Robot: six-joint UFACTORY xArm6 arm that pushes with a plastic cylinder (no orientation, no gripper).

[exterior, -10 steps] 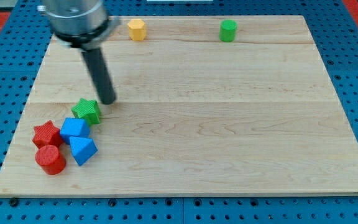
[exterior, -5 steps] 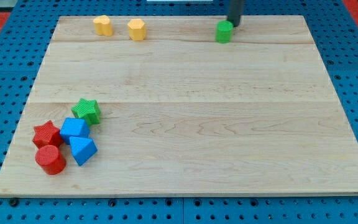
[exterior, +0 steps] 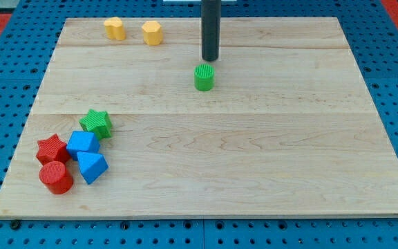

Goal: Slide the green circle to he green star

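Note:
The green circle stands on the wooden board, above its middle. My tip is just above the circle, slightly to its right, close to it or touching. The green star lies at the view's left, well below and left of the circle. The rod rises straight up out of the view's top.
Two yellow blocks sit near the board's top left. A red star, a blue block, a blue triangle-like block and a red cylinder cluster just below the green star. The wooden board lies on a blue pegboard.
The green circle has slid down and to the left from the board's top edge. My tip has followed it the same way.

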